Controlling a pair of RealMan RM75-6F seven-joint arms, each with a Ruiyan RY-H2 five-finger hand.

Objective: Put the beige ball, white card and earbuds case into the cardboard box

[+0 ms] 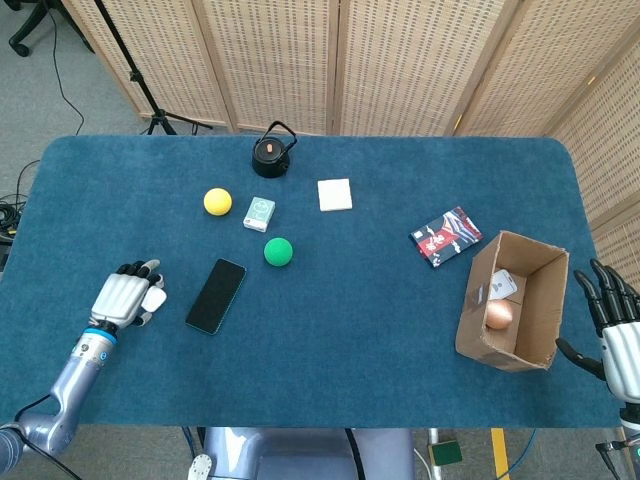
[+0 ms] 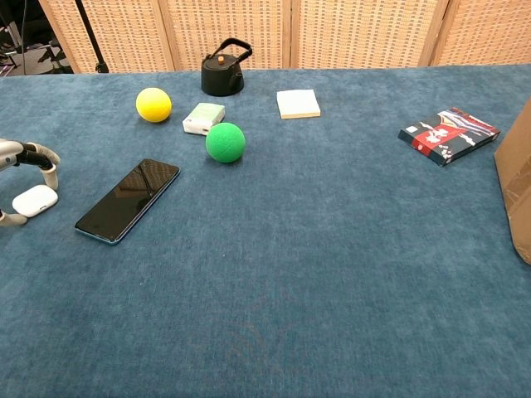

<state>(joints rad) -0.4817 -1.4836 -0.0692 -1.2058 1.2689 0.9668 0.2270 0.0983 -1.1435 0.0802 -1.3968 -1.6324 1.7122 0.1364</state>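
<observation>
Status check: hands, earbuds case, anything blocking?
Left robot hand curling around earbuds case, not lifted. Right robot hand open beside cardboard box. Black phone lies close by.
</observation>
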